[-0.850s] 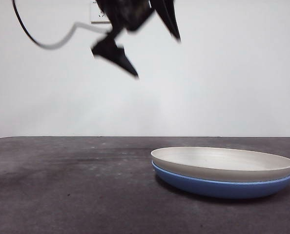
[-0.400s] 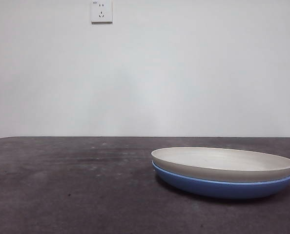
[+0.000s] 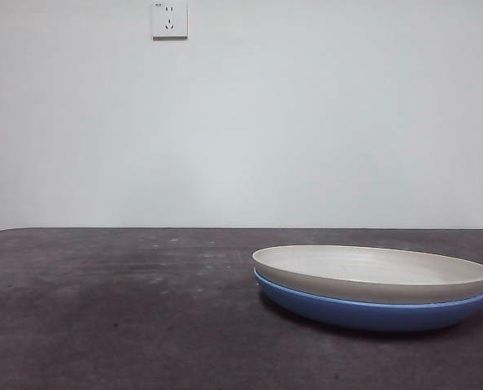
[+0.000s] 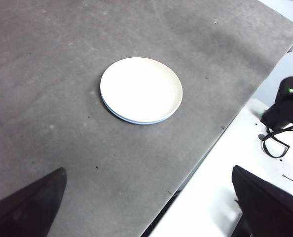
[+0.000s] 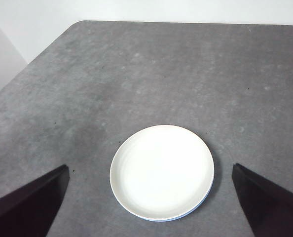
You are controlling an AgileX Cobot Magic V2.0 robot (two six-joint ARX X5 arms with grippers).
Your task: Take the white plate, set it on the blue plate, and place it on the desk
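Resting: matte round white plate [image 3: 372, 272] nested on glossy blue plate [image 3: 372, 314], speckled desk [image 3: 119, 317]; both tools spread wide, empty.

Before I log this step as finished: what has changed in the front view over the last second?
The dark arm that hung blurred at the top of the front view a second ago has gone up out of sight, uncovering the wall socket. The white plate lies on the blue plate on the desk, exactly as before. Both pincers are open and high above.
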